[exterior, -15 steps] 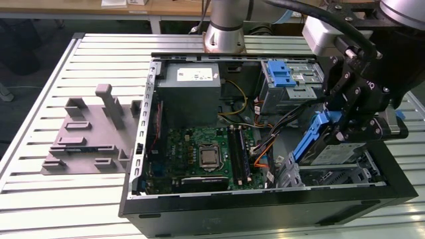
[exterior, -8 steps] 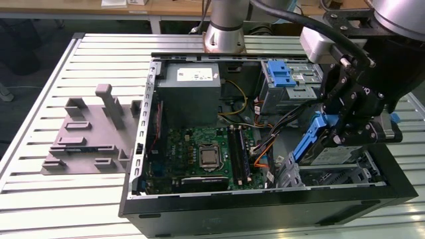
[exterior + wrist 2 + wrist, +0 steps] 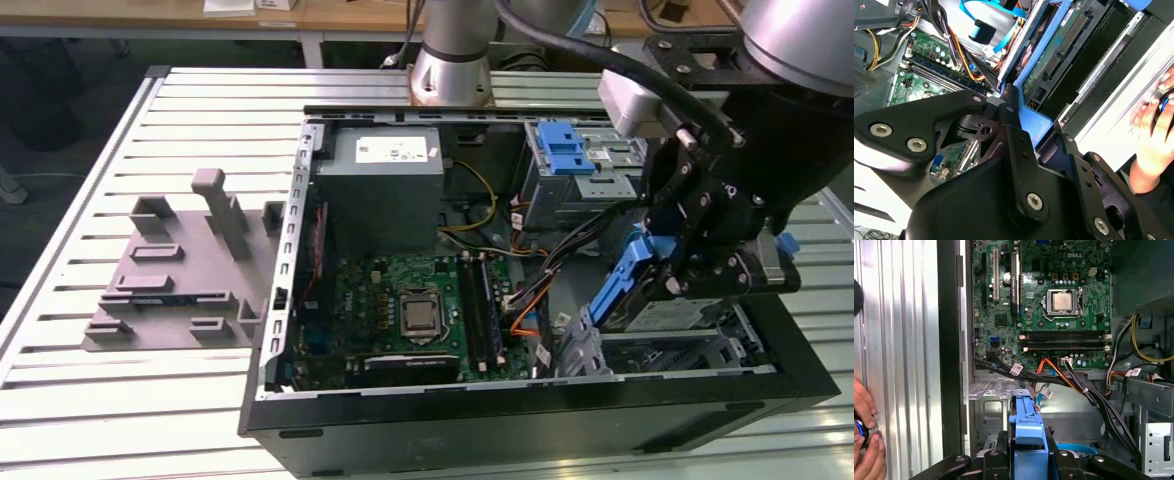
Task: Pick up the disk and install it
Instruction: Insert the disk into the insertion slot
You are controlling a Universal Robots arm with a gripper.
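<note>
the gripper (image 3: 694, 278) is clamped on the disk (image 3: 625, 290), holding it on edge and tilted so its blue bracket lines up with the drive bay (image 3: 594, 350) just beneath; it is probably not yet seated.

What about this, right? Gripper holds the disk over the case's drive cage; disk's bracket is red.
Wrong colour: the bracket is blue, per the exterior view. The rest stands: the gripper holds the disk over the drive cage of the case.
</note>
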